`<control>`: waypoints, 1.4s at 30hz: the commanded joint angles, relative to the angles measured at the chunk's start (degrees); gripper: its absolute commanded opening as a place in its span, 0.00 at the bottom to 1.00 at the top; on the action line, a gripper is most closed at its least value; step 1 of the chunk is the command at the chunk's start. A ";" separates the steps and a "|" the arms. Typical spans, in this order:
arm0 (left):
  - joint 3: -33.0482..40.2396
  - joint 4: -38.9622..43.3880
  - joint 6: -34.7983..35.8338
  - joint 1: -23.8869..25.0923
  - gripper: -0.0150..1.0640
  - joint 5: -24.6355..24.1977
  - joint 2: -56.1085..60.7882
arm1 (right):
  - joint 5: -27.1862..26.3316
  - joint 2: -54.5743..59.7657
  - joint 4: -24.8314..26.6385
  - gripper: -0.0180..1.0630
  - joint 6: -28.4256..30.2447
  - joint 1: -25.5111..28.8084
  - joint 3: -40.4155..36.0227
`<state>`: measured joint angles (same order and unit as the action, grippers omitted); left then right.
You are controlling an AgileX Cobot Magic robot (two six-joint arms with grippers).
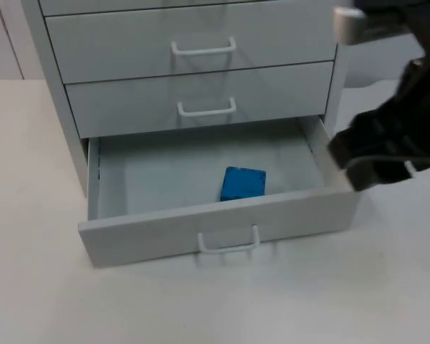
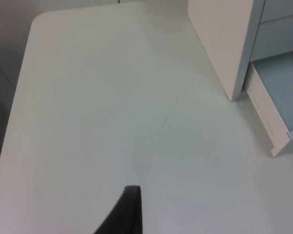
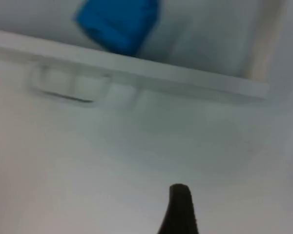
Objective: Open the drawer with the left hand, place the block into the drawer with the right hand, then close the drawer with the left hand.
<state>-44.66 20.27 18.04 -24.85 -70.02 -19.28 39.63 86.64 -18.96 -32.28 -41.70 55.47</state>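
The grey cabinet's bottom drawer (image 1: 158,231) stands pulled out, its white handle (image 1: 228,244) facing the table front. A blue block (image 1: 242,183) lies flat on the drawer floor, close behind the front panel. In the right wrist view the blue block (image 3: 119,22) rests just beyond the drawer front (image 3: 136,68) and the blurred handle (image 3: 71,87). My right gripper (image 1: 376,168) hovers off the drawer's right front corner, outside it and apart from the block. My left gripper (image 2: 131,200) hangs over bare table left of the cabinet (image 2: 219,44), with the open drawer's side (image 2: 266,119) ahead.
Two shut drawers with white handles (image 1: 204,49) (image 1: 206,109) sit above the open one. White table top (image 1: 215,308) stretches in front of the drawer and left of the cabinet. The table's rounded far corner (image 2: 39,19) lies beyond the left gripper.
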 commanded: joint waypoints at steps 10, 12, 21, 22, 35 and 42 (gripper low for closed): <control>0.31 0.30 -0.20 0.24 0.99 0.05 0.34 | 6.80 -4.44 2.01 0.57 2.55 19.05 -0.15; 0.31 0.30 -0.20 0.24 0.99 0.08 0.34 | 6.94 -5.98 4.51 0.57 5.08 21.65 -0.77; 0.31 0.30 -0.32 0.24 0.99 0.69 0.34 | 11.25 -15.56 4.30 0.57 4.84 29.87 -5.43; 0.31 0.30 -0.32 0.24 0.99 0.69 0.34 | 11.25 -15.56 4.30 0.57 4.84 29.87 -5.43; 0.31 -2.07 -1.28 0.24 0.98 3.92 0.34 | 12.59 -25.71 3.54 0.57 8.21 30.63 -9.79; 0.31 -9.60 -4.99 0.24 0.74 7.50 -3.28 | 9.16 -25.74 4.52 0.57 11.21 30.63 -12.67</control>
<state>-44.66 12.73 13.74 -24.85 -64.05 -21.35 50.09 61.33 -14.50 -22.22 -11.39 43.22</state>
